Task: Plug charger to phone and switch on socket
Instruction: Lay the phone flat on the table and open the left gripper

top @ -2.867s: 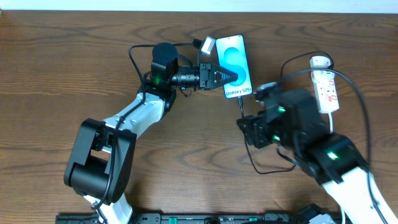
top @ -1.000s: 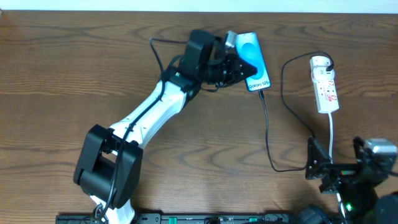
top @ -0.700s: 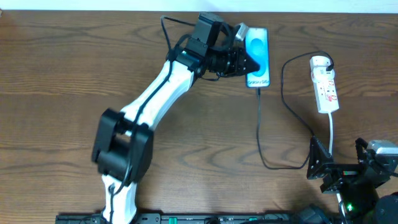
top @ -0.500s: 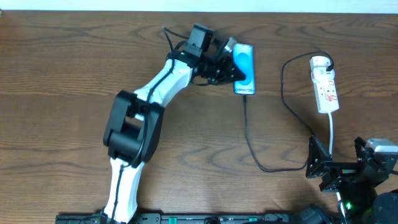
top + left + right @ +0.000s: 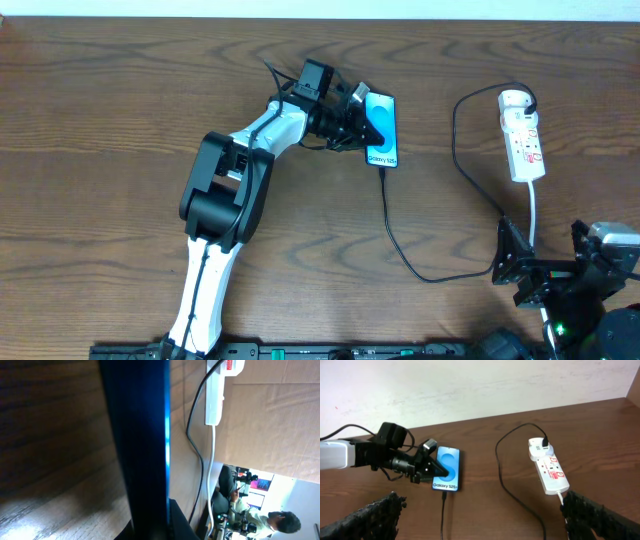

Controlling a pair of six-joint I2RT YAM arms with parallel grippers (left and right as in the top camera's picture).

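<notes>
The phone (image 5: pixel 382 140) has a cyan screen and is held just above the far middle of the table. My left gripper (image 5: pixel 366 128) is shut on it from the left. In the left wrist view the phone (image 5: pixel 145 445) shows edge-on between the jaws (image 5: pixel 150 527). The charger cable (image 5: pixel 398 245) runs from the phone's near end, loops to the right and goes up to a plug in the white socket strip (image 5: pixel 524 140). The right wrist view shows the phone (image 5: pixel 446 476), the cable (image 5: pixel 512 492) and the strip (image 5: pixel 549 466). My right gripper (image 5: pixel 545 272) is open and empty at the near right, apart from everything.
The strip's white cord (image 5: pixel 535 215) runs down towards my right arm. My left arm (image 5: pixel 230 190) stretches across the table's middle left. The left wrist view shows the table's right edge and a person (image 5: pixel 260 515) beyond it.
My left arm has lowered the phone. The right arm pulled back earlier to the near right and has since kept still.
</notes>
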